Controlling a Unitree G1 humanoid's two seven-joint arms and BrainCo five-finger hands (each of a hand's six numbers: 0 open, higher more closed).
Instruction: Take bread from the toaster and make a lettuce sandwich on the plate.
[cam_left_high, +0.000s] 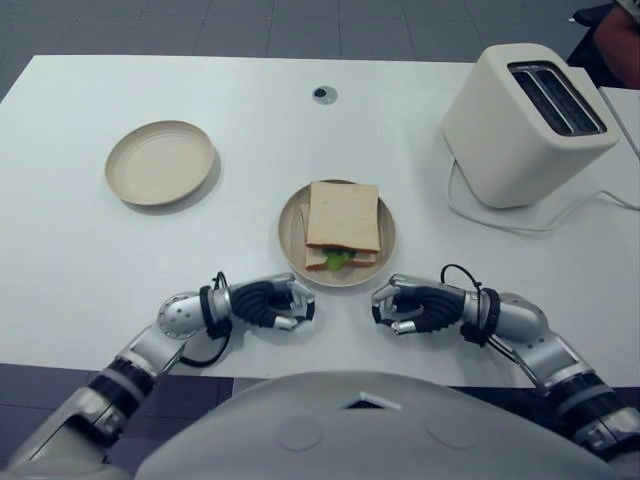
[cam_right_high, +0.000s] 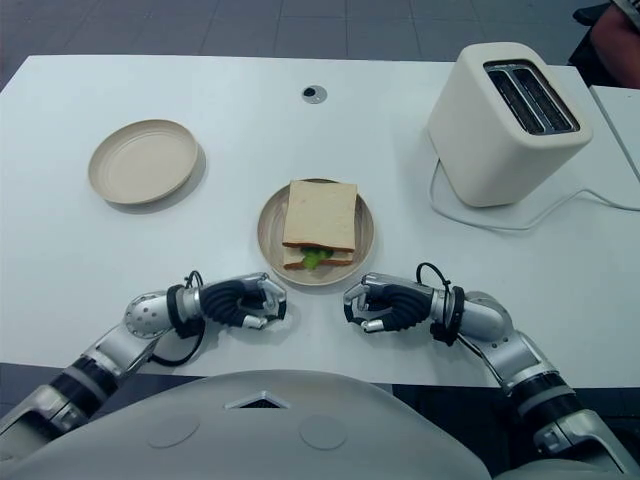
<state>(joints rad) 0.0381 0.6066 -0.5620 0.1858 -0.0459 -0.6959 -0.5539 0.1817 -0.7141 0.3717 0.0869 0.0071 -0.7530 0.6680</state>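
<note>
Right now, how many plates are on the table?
2. One plate sits in the middle with the sandwich on it; the other plate sits farther back on the left.

Open tabletop (cam_left_high: 250, 130) mid-back, between empty plate (cam_left_high: 160, 162) at left and toaster (cam_left_high: 525, 125) at right | sandwich plate (cam_left_high: 291, 226) blocks centre-front, left hand (cam_left_high: 270, 302) and right hand (cam_left_high: 415, 305) flank its near rim | cord (cam_right_high: 520, 229) loops across right lane
</note>
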